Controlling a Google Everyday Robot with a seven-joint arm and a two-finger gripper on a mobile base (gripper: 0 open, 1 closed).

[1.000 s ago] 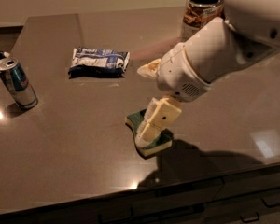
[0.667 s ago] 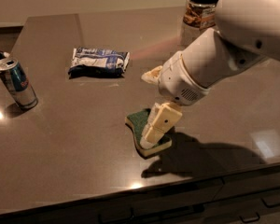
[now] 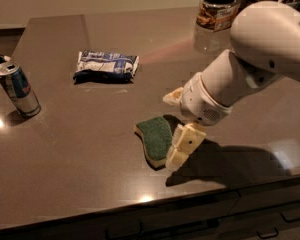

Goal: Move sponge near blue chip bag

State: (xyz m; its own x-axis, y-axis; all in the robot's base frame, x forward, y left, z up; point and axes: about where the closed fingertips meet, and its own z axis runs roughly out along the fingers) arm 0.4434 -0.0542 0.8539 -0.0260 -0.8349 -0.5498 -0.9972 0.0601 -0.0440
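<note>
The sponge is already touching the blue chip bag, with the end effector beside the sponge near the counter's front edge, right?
No. The camera view shows the green-topped, yellow-based wavy sponge lying apart from the crinkly dark blue chip bag, bare dark countertop between them. The end effector is beside the sponge near the front edge.

Counter [image 3: 80, 179] bears sponge [image 3: 155, 137], blue chip bag [image 3: 106, 66], can [image 3: 18, 90], jar [image 3: 217, 15]; hand [image 3: 171, 131] seemingly touching sponge.

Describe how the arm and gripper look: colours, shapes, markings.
The arm is white, built of smooth, bulky rounded shells with a few small dark dots, ending in a round collar at the wrist. The gripper, down beside the sponge, is cream, blocky and segmented. No cables or lettering show.
</note>
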